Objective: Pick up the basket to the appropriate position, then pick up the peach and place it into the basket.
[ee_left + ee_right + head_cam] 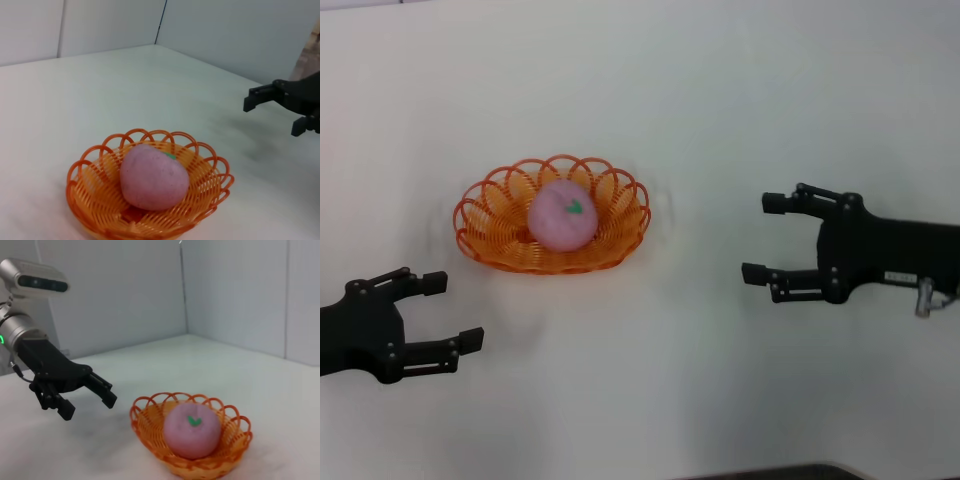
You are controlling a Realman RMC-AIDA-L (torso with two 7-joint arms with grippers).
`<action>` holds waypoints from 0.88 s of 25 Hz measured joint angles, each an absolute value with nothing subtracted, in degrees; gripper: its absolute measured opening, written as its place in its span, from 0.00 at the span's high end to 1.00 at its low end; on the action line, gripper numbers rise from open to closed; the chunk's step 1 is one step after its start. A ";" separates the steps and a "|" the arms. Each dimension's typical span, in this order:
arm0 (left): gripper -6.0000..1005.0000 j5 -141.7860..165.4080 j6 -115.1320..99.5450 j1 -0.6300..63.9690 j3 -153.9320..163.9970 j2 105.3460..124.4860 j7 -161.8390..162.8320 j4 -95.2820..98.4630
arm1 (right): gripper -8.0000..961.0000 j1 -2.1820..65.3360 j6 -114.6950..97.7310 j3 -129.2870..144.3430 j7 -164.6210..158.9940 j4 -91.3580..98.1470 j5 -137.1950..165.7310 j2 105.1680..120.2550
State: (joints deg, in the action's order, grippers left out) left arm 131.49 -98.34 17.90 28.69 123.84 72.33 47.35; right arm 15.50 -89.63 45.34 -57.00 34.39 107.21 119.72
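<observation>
The peach (562, 215) sits inside the basket (480, 228) on the white bench (720, 100). The left gripper (453, 311) and right gripper (760, 238) flank it, well apart, each with fingers spread and holding nothing

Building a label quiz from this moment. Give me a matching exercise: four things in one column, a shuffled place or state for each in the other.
Column one:
1. peach
2. basket
3. left gripper
4. right gripper

Column two:
A. open, empty, on the robot's right of the basket
B. standing on the white table, holding the fruit
C. open, empty, nearer the robot than the basket, on its left
D. lying inside the orange wire loops

Pairs: 1-D, 2-B, 3-C, 4-A
</observation>
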 joint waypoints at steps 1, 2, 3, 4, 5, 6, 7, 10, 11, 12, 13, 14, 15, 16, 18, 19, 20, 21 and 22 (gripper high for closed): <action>0.08 131.48 -98.22 17.86 28.69 123.83 72.32 47.32 | 0.01 15.39 -89.35 44.63 -55.33 33.00 107.22 119.71; 0.08 131.48 -98.10 17.81 28.69 123.83 72.31 47.32 | 0.01 15.33 -89.02 44.06 -53.87 31.69 107.24 119.68; 0.08 131.48 -98.06 17.75 28.69 123.84 72.31 47.30 | 0.01 15.33 -88.66 43.63 -52.51 30.32 107.30 119.66; 0.08 131.48 -98.04 17.72 28.70 123.84 72.30 47.30 | 0.01 15.34 -88.35 43.50 -51.48 29.40 107.36 119.66; 0.08 131.48 -98.01 17.69 28.70 123.83 72.31 47.29 | 0.01 15.36 -88.10 43.39 -50.64 28.59 107.41 119.66; 0.08 131.48 -97.96 17.68 28.71 123.84 72.31 47.28 | 0.01 15.46 -87.79 43.37 -50.11 27.97 107.43 119.66; 0.08 131.48 -97.91 17.67 28.72 123.84 72.29 47.27 | 0.01 15.58 -87.53 43.44 -49.95 27.63 107.46 119.67; 0.08 131.48 -97.83 17.66 28.73 123.90 72.26 47.05 | 0.01 16.14 -86.67 43.82 -49.76 26.56 107.83 119.68; 0.08 131.48 -97.83 17.64 28.74 123.90 72.25 46.98 | 0.01 16.29 -86.54 43.85 -49.75 26.34 108.03 119.69; 0.08 131.48 -97.82 17.60 28.74 123.91 72.24 46.94 | 0.01 16.33 -86.52 43.85 -49.75 26.23 108.15 119.70; 0.08 131.48 -97.81 17.56 28.74 123.91 72.24 46.89 | 0.01 16.38 -86.50 43.86 -49.74 26.10 108.25 119.73; 0.08 131.48 -97.78 17.53 28.72 123.92 72.24 46.88 | 0.01 16.41 -86.40 43.85 -49.74 26.08 108.26 119.75; 0.08 131.48 -97.77 17.51 28.69 123.92 72.24 46.88 | 0.01 16.44 -86.24 43.85 -49.74 26.06 108.33 119.77; 0.08 131.48 -97.74 17.49 28.68 123.93 72.24 46.87 | 0.01 16.47 -86.12 43.85 -49.73 26.04 108.38 119.79; 0.08 131.48 -97.73 17.44 28.66 123.93 72.24 46.85 | 0.01 16.57 -85.93 43.90 -49.72 25.98 108.50 119.80; 0.08 131.48 -97.73 17.44 28.66 123.93 72.25 46.84 | 0.01 16.59 -85.85 43.96 -49.72 25.93 108.53 119.83; 0.08 131.48 -97.72 17.45 28.65 123.93 72.26 46.84 | 0.01 16.60 -85.80 44.01 -49.71 25.92 108.54 119.84; 0.08 131.48 -97.73 17.47 28.65 123.93 72.27 46.84 | 0.01 16.63 -85.76 44.06 -49.71 25.91 108.54 119.87; 0.08 131.48 -97.73 17.51 28.65 123.93 72.29 46.84 | 0.01 16.66 -85.73 44.08 -49.70 25.91 108.54 119.90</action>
